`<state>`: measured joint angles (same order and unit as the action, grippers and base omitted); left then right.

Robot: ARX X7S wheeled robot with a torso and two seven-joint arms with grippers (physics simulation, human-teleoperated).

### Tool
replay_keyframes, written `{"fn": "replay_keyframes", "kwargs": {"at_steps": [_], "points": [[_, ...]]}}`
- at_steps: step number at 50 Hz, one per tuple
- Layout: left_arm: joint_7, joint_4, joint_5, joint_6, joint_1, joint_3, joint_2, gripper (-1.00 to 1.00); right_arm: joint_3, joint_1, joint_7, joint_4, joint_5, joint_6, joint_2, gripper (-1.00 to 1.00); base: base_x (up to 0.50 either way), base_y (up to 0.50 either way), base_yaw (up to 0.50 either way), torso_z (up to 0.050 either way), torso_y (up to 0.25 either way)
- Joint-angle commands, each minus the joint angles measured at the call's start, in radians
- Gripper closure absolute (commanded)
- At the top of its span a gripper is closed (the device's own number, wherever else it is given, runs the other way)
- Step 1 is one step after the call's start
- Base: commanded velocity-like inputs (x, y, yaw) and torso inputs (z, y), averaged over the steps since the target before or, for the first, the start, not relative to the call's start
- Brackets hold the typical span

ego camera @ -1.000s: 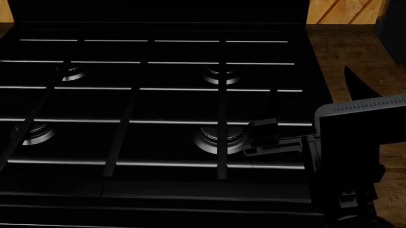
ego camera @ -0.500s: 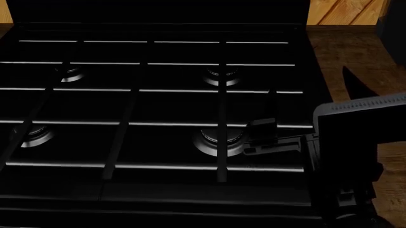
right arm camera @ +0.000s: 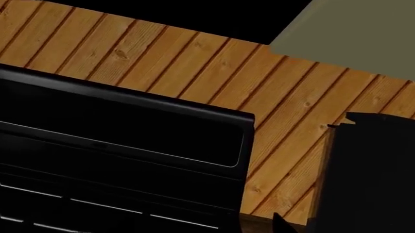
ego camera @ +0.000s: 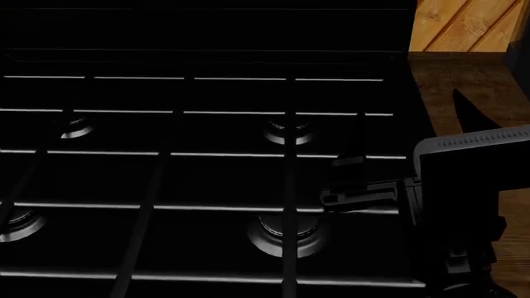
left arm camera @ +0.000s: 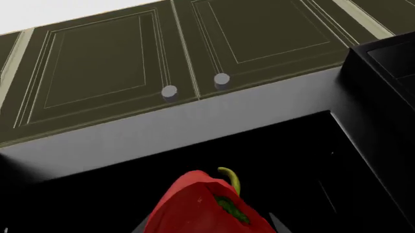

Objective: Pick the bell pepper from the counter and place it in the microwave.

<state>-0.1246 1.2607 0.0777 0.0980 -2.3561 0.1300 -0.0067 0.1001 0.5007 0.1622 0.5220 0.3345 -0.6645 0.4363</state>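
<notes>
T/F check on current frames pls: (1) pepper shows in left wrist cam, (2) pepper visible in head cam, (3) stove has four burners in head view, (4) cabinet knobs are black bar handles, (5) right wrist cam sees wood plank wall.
1. True. The bell pepper, red with a green stem, fills the near edge of the left wrist view.
2. False. The head view shows only the stove top, a strip of counter and part of the right arm; no pepper.
3. True. Four burners sit under the grates.
4. False. The two knobs on the cabinet doors are round and grey.
5. True. Diagonal wood planks run behind the stove.
</notes>
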Motion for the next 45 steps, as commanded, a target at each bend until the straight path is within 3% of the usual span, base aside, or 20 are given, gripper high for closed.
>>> {"fn": "replay_keyframes", "kwargs": {"at_steps": [1,32,45], "points": [[-0.036,0.018,-0.051,-0.009,0.000,-0.011,0.006,1.00,-0.014,0.006,-0.008,0.003,-0.005,-0.012,-0.004,-1.00,0.26,0.00,0.00,0.000,0.000],[-0.038,0.016,-0.057,-0.006,0.000,-0.005,0.006,1.00,-0.018,0.003,0.001,0.017,0.006,-0.018,0.004,-1.00,0.26,0.00,0.00,0.000,0.001],[-0.047,0.010,-0.036,0.019,0.000,-0.032,0.005,1.00,-0.015,0.005,0.001,0.018,0.010,-0.018,0.006,-1.00,0.00,0.00,0.00,0.000,0.000]]}}
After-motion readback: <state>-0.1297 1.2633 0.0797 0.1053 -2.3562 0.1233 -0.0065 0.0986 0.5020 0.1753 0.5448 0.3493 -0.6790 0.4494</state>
